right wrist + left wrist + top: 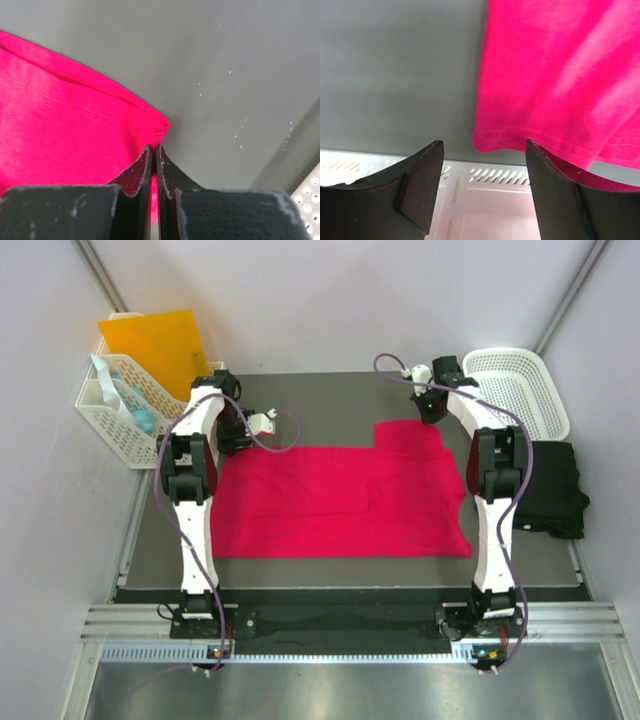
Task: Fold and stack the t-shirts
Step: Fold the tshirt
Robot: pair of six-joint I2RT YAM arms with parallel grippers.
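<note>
**2 shirts, 2 grippers: L wide, R shut**

L gripper [484, 145] jaws wide, red t-shirt [340, 500] corner between. R gripper [152, 147] pinched shut at its far-R corner; cloth caught or not, can't tell. Both arms reach fwd. Red t-shirt partly folded on table [330, 390]; black t-shirt [555, 490] at R edge.

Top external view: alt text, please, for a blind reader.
A pinkish-red t-shirt lies partly folded across the dark table; the left gripper hangs open at its far left corner, and the right gripper is closed on its far right corner. A black t-shirt lies at the table's right edge, near a white basket.
</note>
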